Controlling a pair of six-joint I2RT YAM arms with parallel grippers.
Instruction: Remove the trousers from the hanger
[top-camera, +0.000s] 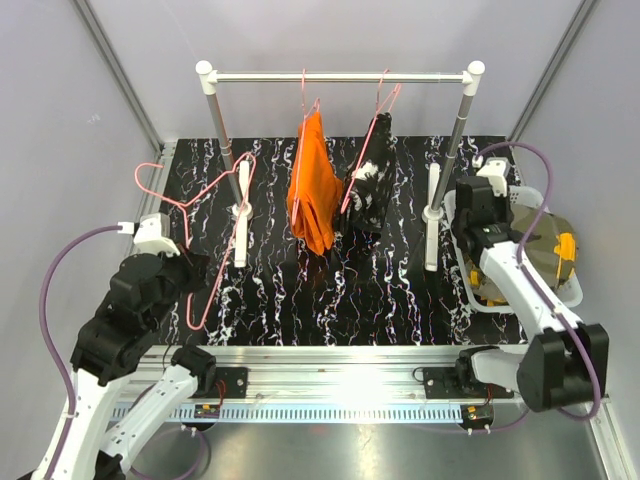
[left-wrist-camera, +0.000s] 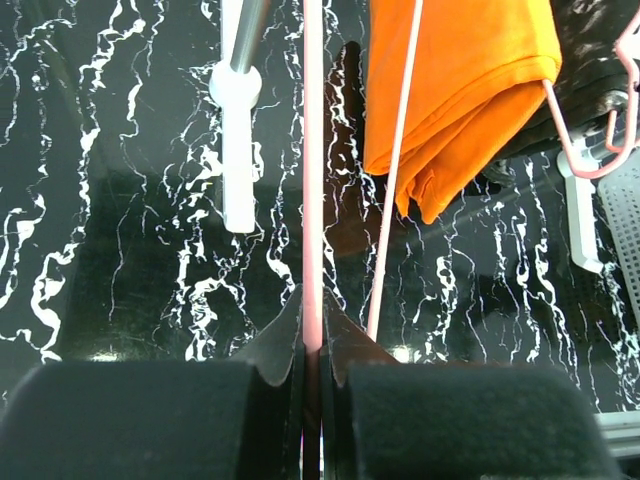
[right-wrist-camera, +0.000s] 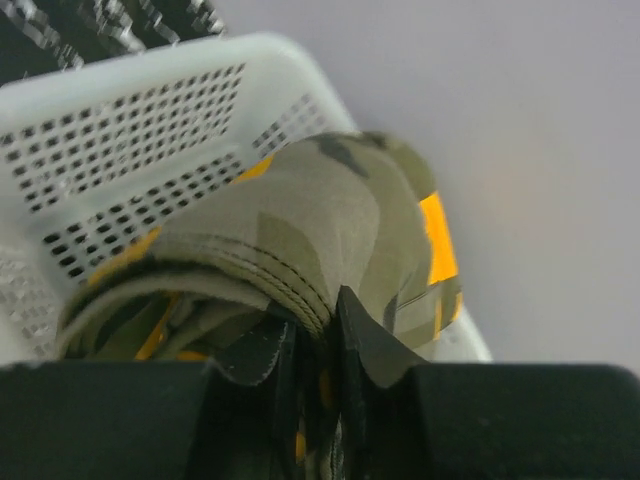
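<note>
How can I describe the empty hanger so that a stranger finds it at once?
Start at the clothes rail at the back of the black marbled table. Near its left post, a thin pink wire hanger is pinched in the left gripper. Its two neighbours hang on the rail with orange trousers and black trousers; this one is bare.
</note>
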